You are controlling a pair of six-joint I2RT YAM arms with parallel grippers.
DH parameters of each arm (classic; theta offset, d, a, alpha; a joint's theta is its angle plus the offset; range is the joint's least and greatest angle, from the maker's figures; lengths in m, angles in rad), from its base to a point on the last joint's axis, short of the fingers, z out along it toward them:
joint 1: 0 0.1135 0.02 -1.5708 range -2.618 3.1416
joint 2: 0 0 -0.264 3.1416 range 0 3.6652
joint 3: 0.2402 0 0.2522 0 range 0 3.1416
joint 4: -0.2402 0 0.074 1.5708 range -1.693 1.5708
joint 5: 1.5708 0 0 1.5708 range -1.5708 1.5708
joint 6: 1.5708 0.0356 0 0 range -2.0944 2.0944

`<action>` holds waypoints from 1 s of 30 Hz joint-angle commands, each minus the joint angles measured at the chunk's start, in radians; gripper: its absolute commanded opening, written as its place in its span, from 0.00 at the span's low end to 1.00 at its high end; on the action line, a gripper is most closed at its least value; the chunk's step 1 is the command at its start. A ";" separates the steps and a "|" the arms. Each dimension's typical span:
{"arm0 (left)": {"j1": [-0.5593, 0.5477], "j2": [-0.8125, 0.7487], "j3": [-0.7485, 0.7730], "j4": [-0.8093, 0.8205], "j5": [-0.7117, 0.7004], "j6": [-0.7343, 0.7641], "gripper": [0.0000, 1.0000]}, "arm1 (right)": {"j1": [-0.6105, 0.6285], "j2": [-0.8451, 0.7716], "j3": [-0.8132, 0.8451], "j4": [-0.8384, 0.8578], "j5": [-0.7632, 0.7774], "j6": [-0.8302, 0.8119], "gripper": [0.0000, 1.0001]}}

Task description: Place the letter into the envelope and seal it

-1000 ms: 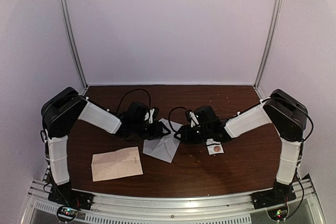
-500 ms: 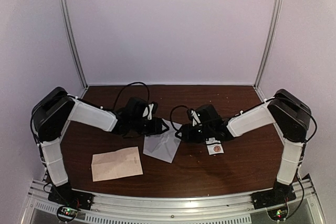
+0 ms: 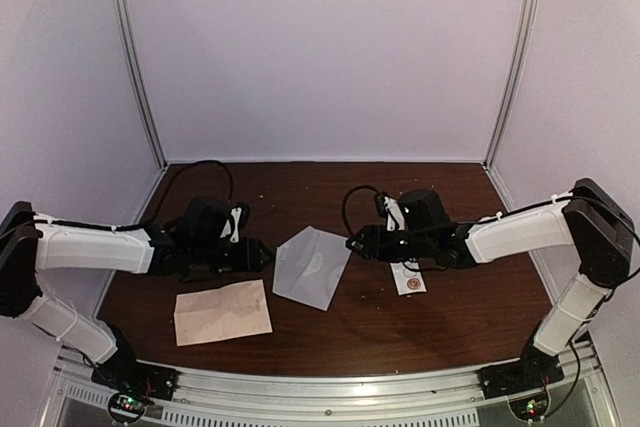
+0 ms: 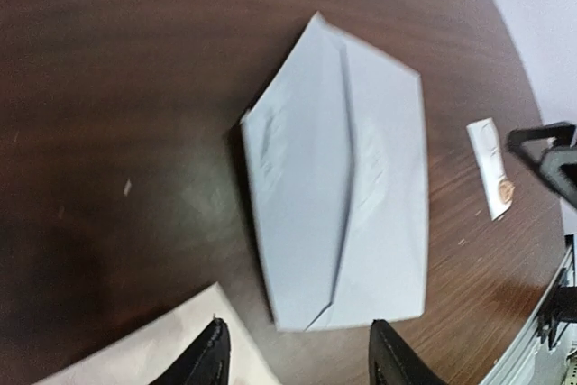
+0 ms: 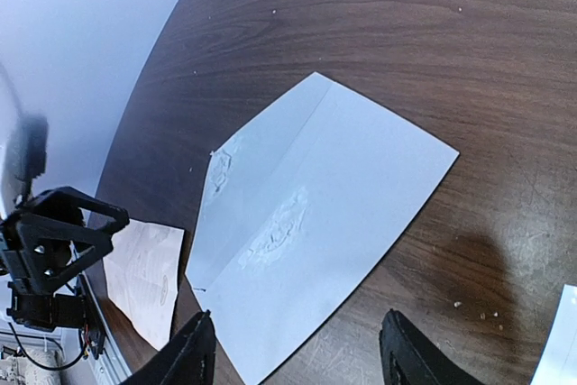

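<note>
Envelope [image 3: 312,269] flat at centre frame, an arm on either side.
Its long axis runs upper right to lower left in the top view. The left gripper [image 4: 297,353] sits just beside its left edge and the right gripper [image 5: 297,349] just beside its upper-right corner. Neither is clearly nearer, and both have their jaws apart and empty. The flap lies open, pointing frame-left in both wrist views.

A plain, pale grey-white envelope [image 3: 311,267] lies between the matt black left gripper [image 3: 266,255] and the matt black right gripper [image 3: 351,244]. Near the left gripper is the letter [image 3: 222,312], a tan-beige sheet. Beside the right gripper, a white sticker strip [image 3: 409,282] carries an orange-brown circle. The table [image 3: 455,322] is dark brown wood grain with pale specks. The left arm [image 3: 95,247] and right arm [image 3: 515,235] have white shells with black joints.
</note>
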 commanded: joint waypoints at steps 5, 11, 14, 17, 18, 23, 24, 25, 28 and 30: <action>-0.001 -0.190 -0.220 -0.110 0.017 -0.165 0.54 | 0.031 -0.054 -0.081 0.032 -0.002 0.006 0.62; 0.000 -0.266 -0.282 -0.109 -0.011 -0.191 0.56 | 0.057 -0.051 -0.093 0.044 0.008 0.020 0.62; -0.001 -0.253 -0.289 -0.130 -0.016 -0.190 0.56 | 0.066 -0.045 -0.086 0.042 0.013 0.021 0.62; -0.001 -0.242 -0.293 -0.164 -0.018 -0.192 0.56 | 0.072 -0.041 -0.084 0.036 0.023 0.022 0.62; -0.001 -0.241 -0.295 -0.178 -0.021 -0.192 0.56 | 0.073 -0.039 -0.084 0.036 0.025 0.024 0.62; -0.001 -0.245 -0.326 -0.176 0.017 -0.175 0.56 | 0.079 -0.027 -0.086 0.036 0.027 0.031 0.62; -0.001 -0.237 -0.331 -0.170 0.029 -0.170 0.56 | 0.080 -0.027 -0.085 0.037 0.027 0.033 0.62; -0.003 -0.230 -0.335 -0.165 0.041 -0.165 0.56 | 0.081 -0.027 -0.085 0.037 0.026 0.034 0.62; -0.009 -0.213 -0.348 -0.137 0.070 -0.153 0.56 | 0.085 -0.028 -0.080 0.033 0.025 0.035 0.62; -0.017 -0.199 -0.349 -0.121 0.086 -0.149 0.56 | 0.087 -0.030 -0.076 0.025 0.024 0.036 0.62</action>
